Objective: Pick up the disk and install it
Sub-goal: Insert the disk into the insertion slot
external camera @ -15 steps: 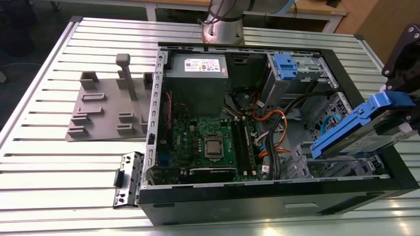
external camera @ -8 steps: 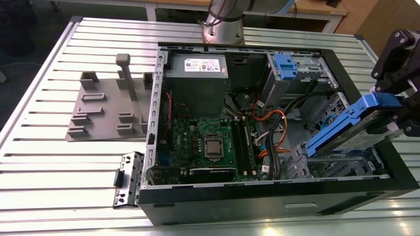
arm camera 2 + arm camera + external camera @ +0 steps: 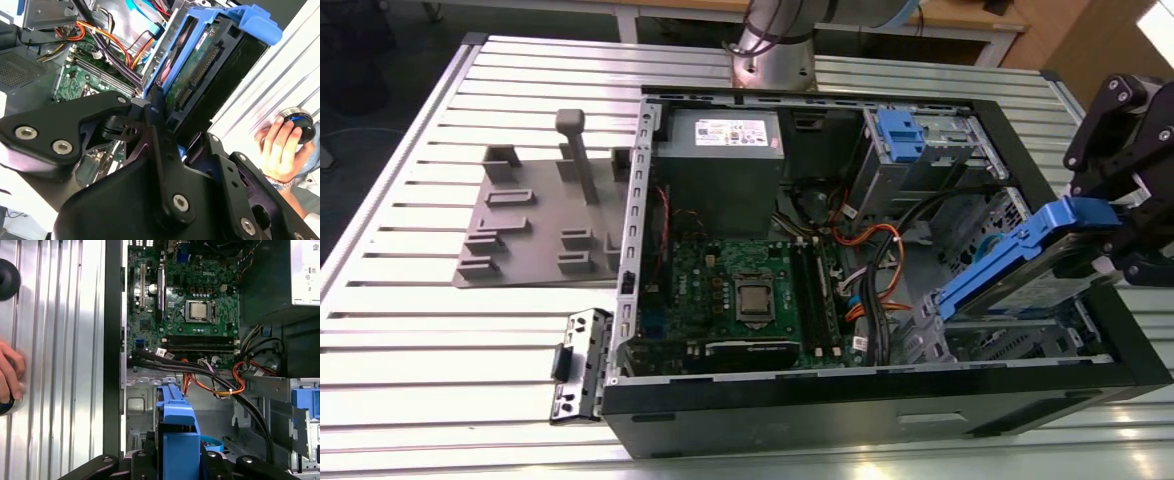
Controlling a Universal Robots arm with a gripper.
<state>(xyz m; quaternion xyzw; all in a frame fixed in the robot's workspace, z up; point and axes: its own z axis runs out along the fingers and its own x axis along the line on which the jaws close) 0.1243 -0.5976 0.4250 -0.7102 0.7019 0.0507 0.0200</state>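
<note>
Broadly, a slatted metal table [image 3: 427,330] carries everything, and on it lies an open computer case [image 3: 881,400] with its side panel off. Inside the case, a grey power supply [image 3: 720,160] with a white sticker sits at the far end in the exterior view, and the green motherboard [image 3: 747,290] lies just nearer the camera than it, with orange and black cables running off toward the exterior view's right. A grey plastic fixture [image 3: 540,215] with raised posts rests on the table, apart from the case on the exterior view's left. A silver drive cage [image 3: 914,160] with a blue latch stands in the case's far corner on the exterior view's right. The black gripper [image 3: 1121,240] hangs at the case's wall on that same side, its fingers [image 3: 156,112] pinching the disk [image 3: 1027,270] by the blue carrier. The disk is off the table, tilted, its lower end over the case's interior and its connector edge showing in the second wrist view. On the near side of the case, outside the exterior view, a person's hand [image 3: 280,145] rests on a round knob [image 3: 298,122].
</note>
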